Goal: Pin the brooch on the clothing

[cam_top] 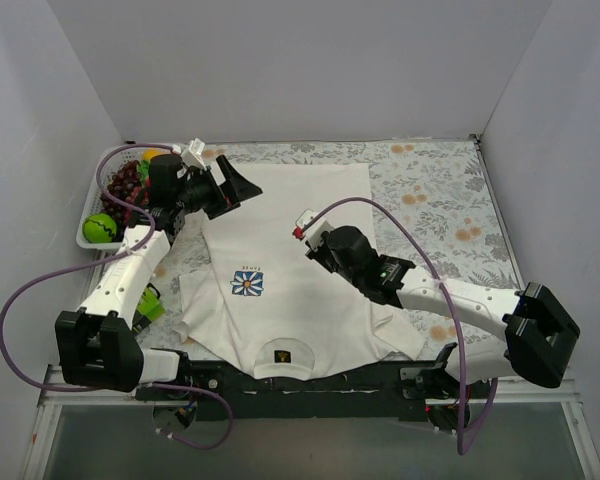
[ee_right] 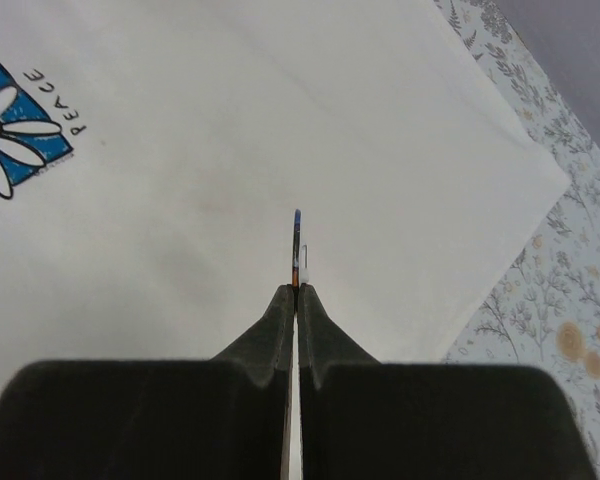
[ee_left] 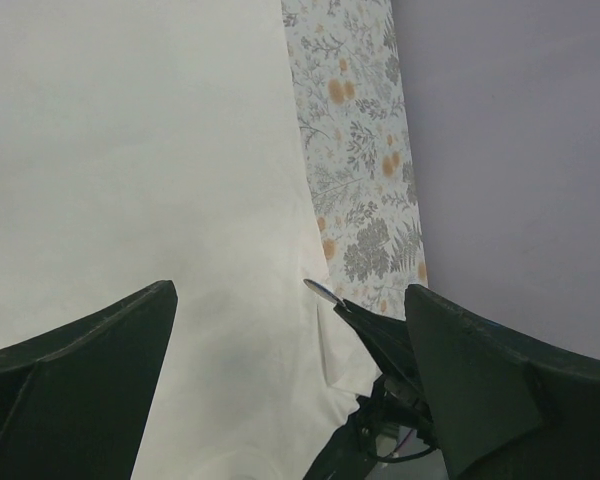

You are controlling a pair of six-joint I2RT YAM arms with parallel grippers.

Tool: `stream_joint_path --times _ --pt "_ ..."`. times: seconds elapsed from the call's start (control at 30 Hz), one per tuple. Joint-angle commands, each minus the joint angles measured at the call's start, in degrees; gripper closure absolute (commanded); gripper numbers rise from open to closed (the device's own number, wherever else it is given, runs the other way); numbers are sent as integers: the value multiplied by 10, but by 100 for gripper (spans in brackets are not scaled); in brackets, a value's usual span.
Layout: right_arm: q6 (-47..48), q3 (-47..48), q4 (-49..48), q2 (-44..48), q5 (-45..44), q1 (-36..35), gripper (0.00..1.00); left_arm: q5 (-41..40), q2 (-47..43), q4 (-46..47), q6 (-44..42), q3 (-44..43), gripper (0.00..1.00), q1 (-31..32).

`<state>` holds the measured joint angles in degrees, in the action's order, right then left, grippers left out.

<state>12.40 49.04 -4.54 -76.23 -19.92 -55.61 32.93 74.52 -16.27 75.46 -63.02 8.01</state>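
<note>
Poised to pin brooch (ee_right: pixel 297 240) onto T-shirt (cam_top: pixel 290 285)
Pinching light, stiff rim edge-on with right gripper (ee_right: pixel 297 288), jaws of left gripper (cam_top: pixel 232 193) spread wide above soft, probably bunch-prone cloth.

Matt cloth, dull plastic
The clothing (cam_top: pixel 290 250) is smooth, matt white cloth; the brooch (ee_left: pixel 321 290) glints silvery like metal; the jaws look matt dark plastic.

Robot lab cell, folks!
Bare grey walls (cam_top: pixel 280 60) box it in, floral cloth (ee_right: pixel 570 300) just right of the right fingers (ee_right: pixel 330 335), purple cables (cam_top: pixel 459 380) looping off both arms (cam_top: pixel 130 275).
</note>
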Motion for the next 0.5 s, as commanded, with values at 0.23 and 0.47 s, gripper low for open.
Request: stream_joint_path --times 0.23,0.47 --pt "283 -86 -206 49 -150 -51 99 14 5 -31 -41 -25 2 -5" --pt "549 -149 -444 38 -239 -108 99 44 12 -63 -69 -52 2 -3"
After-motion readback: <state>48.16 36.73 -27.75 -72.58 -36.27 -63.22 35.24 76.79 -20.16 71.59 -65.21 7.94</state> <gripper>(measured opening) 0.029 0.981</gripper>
